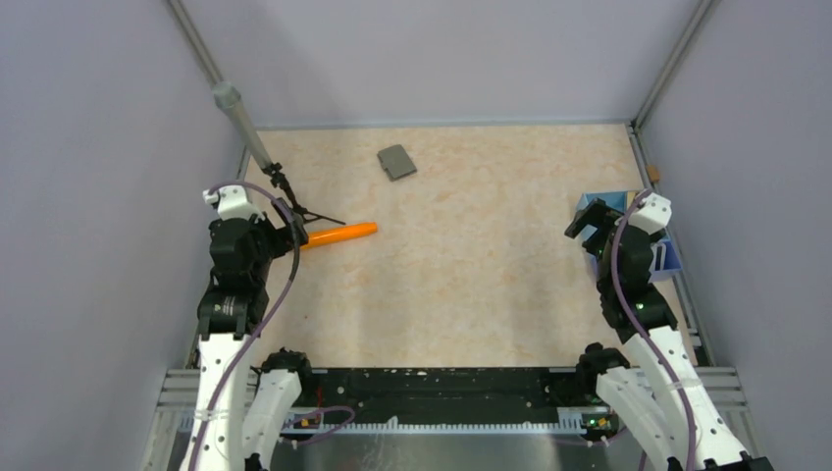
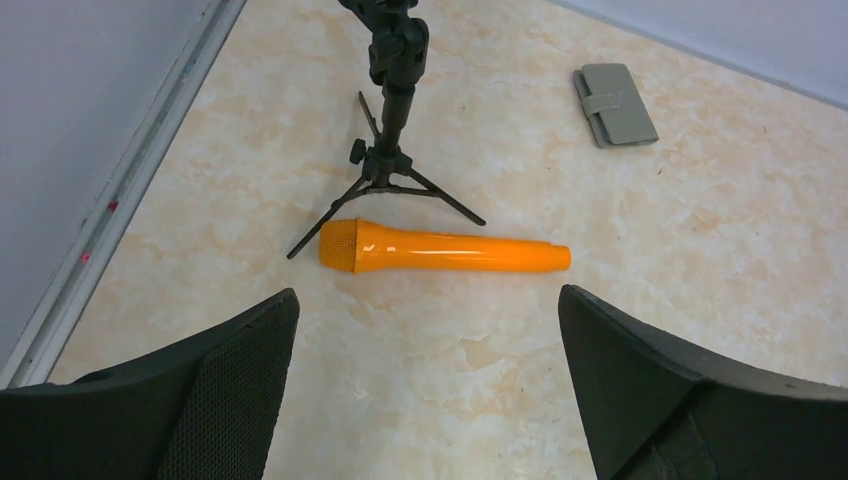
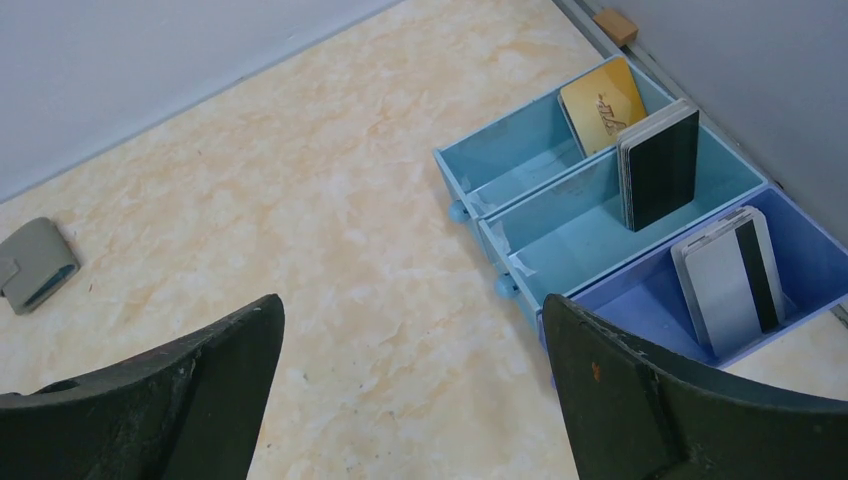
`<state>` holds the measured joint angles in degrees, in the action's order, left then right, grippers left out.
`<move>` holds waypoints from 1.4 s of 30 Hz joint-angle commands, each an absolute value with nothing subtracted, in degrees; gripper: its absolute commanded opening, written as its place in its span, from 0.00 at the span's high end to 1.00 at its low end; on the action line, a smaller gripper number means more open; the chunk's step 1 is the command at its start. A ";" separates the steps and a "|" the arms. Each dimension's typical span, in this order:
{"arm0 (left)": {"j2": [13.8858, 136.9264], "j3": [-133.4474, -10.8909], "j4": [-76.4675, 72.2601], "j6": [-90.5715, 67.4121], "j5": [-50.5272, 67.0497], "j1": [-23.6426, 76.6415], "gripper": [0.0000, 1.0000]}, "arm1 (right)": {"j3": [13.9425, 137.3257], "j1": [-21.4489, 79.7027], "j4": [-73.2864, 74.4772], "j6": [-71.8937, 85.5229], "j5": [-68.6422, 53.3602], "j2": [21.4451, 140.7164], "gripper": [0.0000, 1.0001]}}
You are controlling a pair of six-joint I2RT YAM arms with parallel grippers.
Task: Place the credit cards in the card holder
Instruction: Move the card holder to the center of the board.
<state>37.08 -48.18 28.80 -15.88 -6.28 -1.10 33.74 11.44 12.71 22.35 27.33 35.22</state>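
Marbled beige table (image 1: 471, 294), boxed in by plain grey walls, carries every item I list. Left gripper (image 2: 428, 292): jaws wide apart, holding nothing, hanging over the left side of the table and looking down at the orange stick. Right gripper (image 3: 412, 300): jaws likewise wide apart, holding nothing, above the right side, just beside the tray. Blue and lilac compartment tray (image 3: 575, 240): three bins side by side, set against the right edge. Black tripod stand (image 2: 390, 150): upright near the left wall, legs splayed. Orange stick (image 2: 445, 248): lying flat, its meshed end just beside the tripod's feet. Card holder (image 1: 396, 162): grey, folded shut, lying flat at the far middle of the table, well apart from both grippers and from the tray. Credit cards (image 3: 660, 165): all in the tray, none on the table; I count a black-faced stack leaning in the middle bin, a yellow card (image 3: 603, 100) leaning in the far bin, and white cards with a dark stripe (image 3: 725, 275) in the lilac bin. Small tan block (image 3: 615, 25): beside the far right rail.
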 commanded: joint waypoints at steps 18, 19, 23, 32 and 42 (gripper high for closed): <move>67.87 -54.12 8.79 -33.84 2.06 17.36 0.01 | 31.99 11.34 9.15 24.29 19.83 34.62 0.01; 71.30 -54.71 5.87 -35.75 3.81 17.52 0.02 | 31.74 11.27 9.00 24.57 19.08 34.55 0.01; 84.32 -60.27 -2.57 -42.82 6.10 17.84 0.06 | 31.00 11.33 7.74 25.97 16.83 34.14 0.02; 108.84 -73.00 -12.10 -49.77 3.83 16.32 0.31 | 30.48 11.30 6.34 27.59 13.09 34.10 0.03; 121.84 -82.11 -12.81 -51.71 4.86 12.79 0.37 | 31.23 11.34 7.57 27.34 13.15 32.85 0.03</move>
